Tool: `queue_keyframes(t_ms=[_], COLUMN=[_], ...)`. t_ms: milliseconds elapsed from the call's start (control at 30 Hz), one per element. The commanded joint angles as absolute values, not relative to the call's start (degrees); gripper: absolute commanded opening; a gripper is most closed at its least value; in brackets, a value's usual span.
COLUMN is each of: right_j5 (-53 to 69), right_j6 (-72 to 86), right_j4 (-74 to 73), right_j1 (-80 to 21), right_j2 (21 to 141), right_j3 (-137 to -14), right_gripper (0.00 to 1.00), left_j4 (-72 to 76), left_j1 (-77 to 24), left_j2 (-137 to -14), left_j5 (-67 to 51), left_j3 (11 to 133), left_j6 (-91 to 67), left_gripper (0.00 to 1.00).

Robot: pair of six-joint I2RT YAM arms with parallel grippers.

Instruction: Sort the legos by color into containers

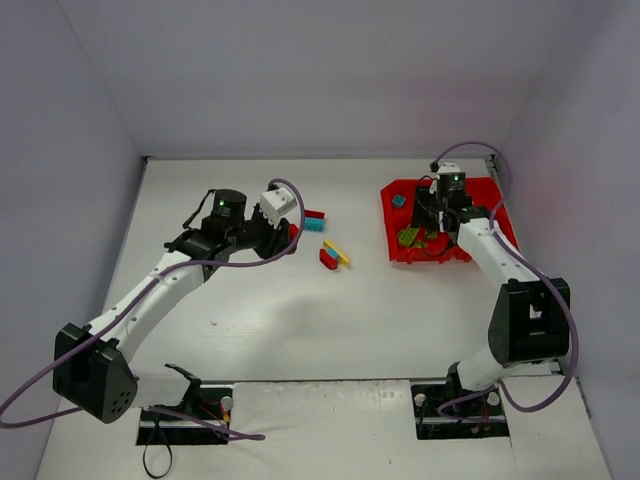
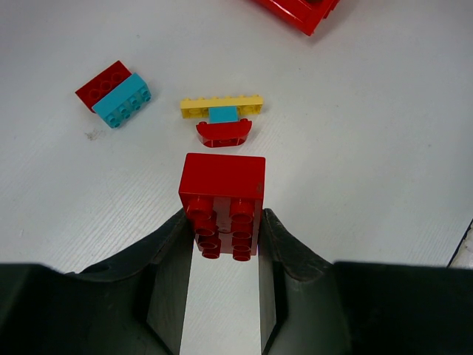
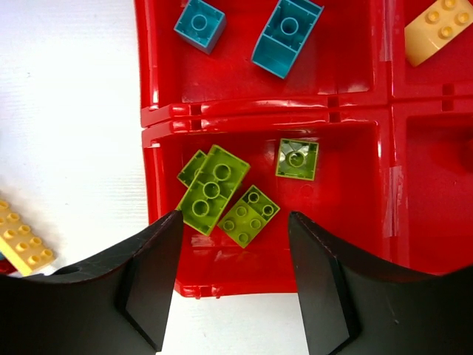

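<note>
My left gripper is shut on a red lego, held above the table; it also shows in the top view. Ahead of it lie a yellow lego, a small cyan one and a curved red one. A red lego and a cyan lego lie side by side to the left. My right gripper is open and empty above the red tray. Below it, four lime green legos lie in one compartment. Two cyan legos lie in another, and a yellow lego in a third.
The tray stands at the back right of the white table, and its corner shows in the left wrist view. A yellow lego lies on the table left of the tray. White walls close in the table on three sides.
</note>
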State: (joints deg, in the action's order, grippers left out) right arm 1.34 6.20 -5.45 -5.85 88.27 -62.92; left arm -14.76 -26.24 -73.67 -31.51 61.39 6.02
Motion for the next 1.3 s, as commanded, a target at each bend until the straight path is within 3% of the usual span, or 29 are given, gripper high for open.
queue_keyframes(t_ms=[0, 133, 300, 500, 800, 1267], right_j5=[4.22, 8.95, 24.82, 37.43, 39.29, 32.87], right_j6=[6.06, 6.24, 7.12, 12.99, 29.0, 29.97], right_j4=[-3.16, -3.16, -1.23, 3.24, 21.79, 22.41], right_j1=[-5.45, -5.89, -8.08, -15.89, -27.5, -36.21], right_j2=[83.76, 81.66, 77.44, 76.2, 76.9, 82.35], right_j3=[-64.51, -64.69, -65.74, -66.97, -62.84, -65.83], right_gripper=[0.56, 0.56, 0.56, 0.58, 0.59, 0.59], left_j4=[-12.74, -12.22, -10.29, -7.65, -7.64, -9.93], left_j1=[-26.02, -26.1, -26.02, -26.72, -28.74, -29.35], left_j2=[-72.16, -71.81, -71.02, -68.38, -67.85, -69.43], left_j5=[-32.7, -33.66, -36.73, -37.53, -34.02, -30.24], left_j3=[64.95, 64.69, 63.64, 61.35, 60.47, 61.96], left_j6=[7.29, 7.47, 8.17, 9.49, 11.69, 11.95], left_gripper=[0.0, 0.0, 0.0, 0.0, 0.0, 0.0])
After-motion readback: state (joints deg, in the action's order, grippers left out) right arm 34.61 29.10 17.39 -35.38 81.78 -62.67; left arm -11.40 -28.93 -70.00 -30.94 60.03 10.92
